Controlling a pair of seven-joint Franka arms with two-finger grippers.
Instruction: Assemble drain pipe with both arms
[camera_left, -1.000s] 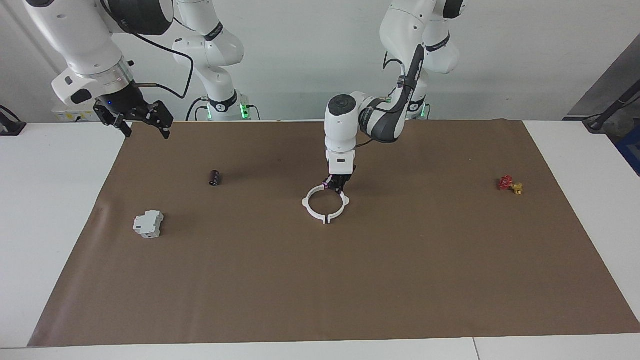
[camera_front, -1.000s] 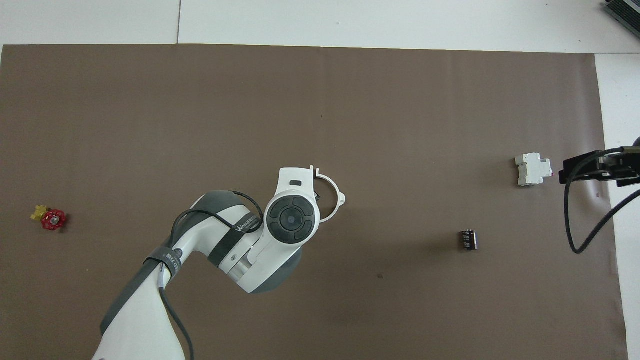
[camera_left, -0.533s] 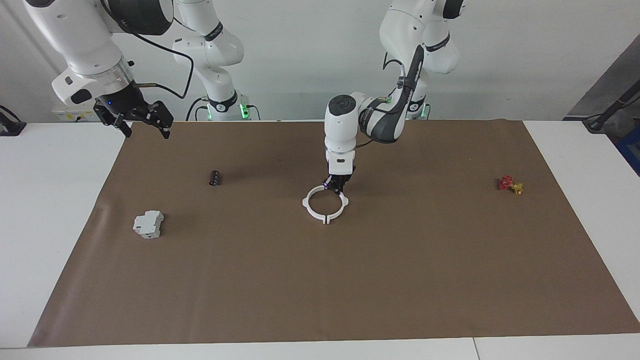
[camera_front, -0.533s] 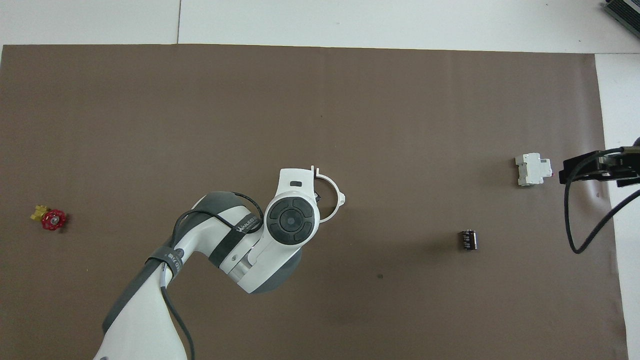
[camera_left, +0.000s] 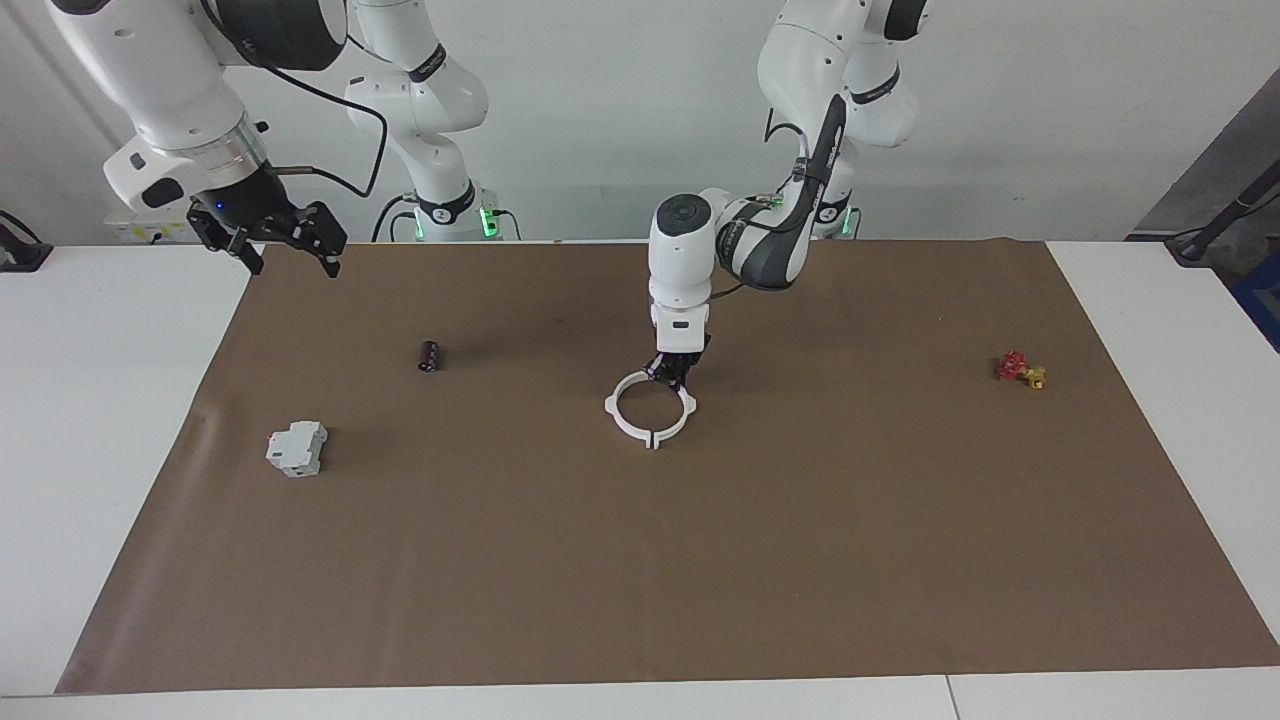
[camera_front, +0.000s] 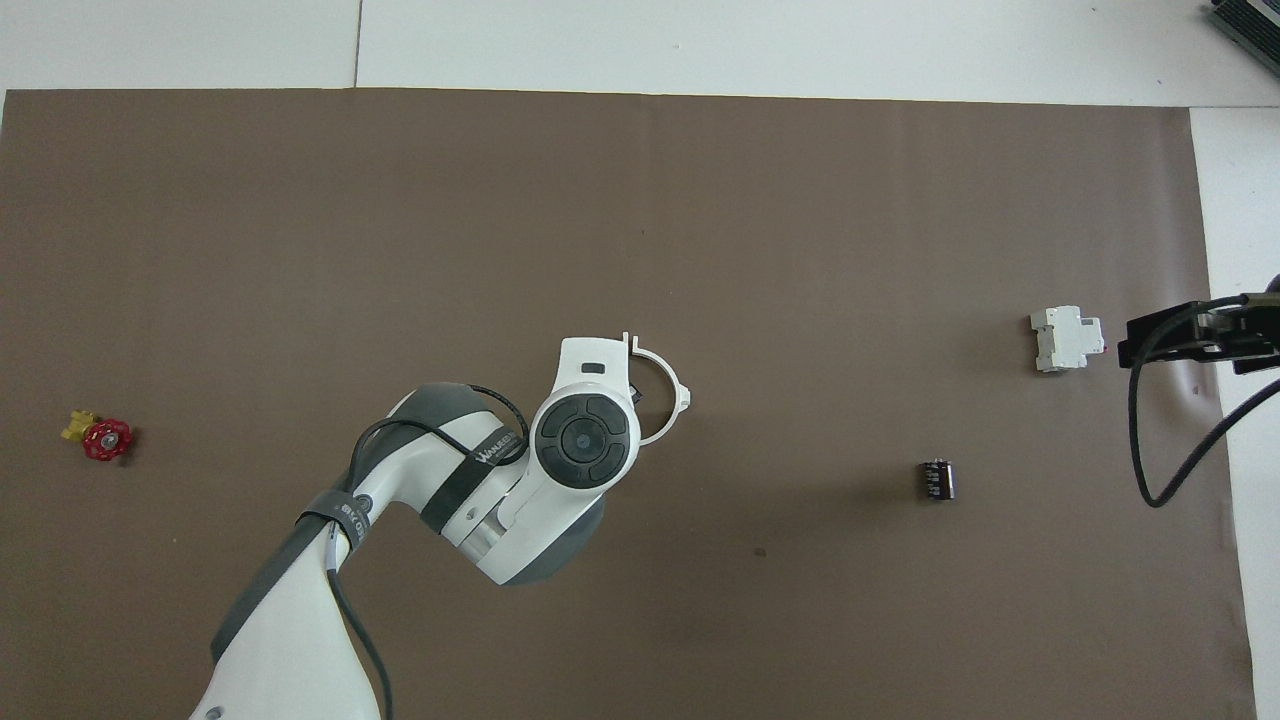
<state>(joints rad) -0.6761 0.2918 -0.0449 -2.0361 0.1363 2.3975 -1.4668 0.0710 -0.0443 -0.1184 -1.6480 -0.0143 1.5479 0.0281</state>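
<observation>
The drain pipe (camera_left: 620, 424) lies on the brown mat near the table's middle. Its two white half-rings meet as one closed ring, with paired tabs at the seam farthest from the robots. Part of its arc shows in the overhead view (camera_front: 668, 370). My left gripper (camera_left: 672, 375) points straight down at the ring's edge nearest the robots, right at the other seam. In the overhead view it is hidden under its own wrist. My right gripper (camera_left: 290, 262) is open and empty, raised over the mat's corner at the right arm's end, and waits.
A grey-white boxy block (camera_left: 296, 448) (camera_front: 1066, 339) and a small dark cylinder (camera_left: 429, 355) (camera_front: 937, 479) lie toward the right arm's end. A red-and-yellow valve (camera_left: 1018, 368) (camera_front: 103, 438) lies toward the left arm's end.
My left arm's wrist has barely moved at the ring. The ring has not moved. The right arm has not moved.
</observation>
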